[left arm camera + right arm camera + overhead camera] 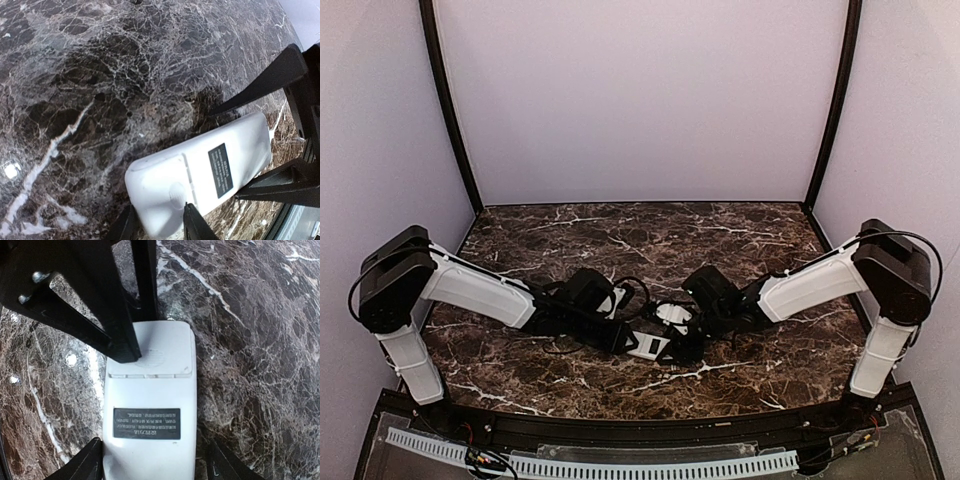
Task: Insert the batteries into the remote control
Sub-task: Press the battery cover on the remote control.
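The remote control (648,345) lies back up on the marble table (740,240), low in the centre of the top view. The right gripper (155,452) stands open astride its label end. The left gripper (159,225) is narrowly parted, with one fingertip (122,340) resting on the cover end and nothing clearly held.

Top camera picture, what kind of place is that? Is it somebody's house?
Probably a robot testing booth, not a house. Plain pale walls box in a dark marble-patterned table. The left arm and right arm stand at its near edge, and a white remote control lies between them.
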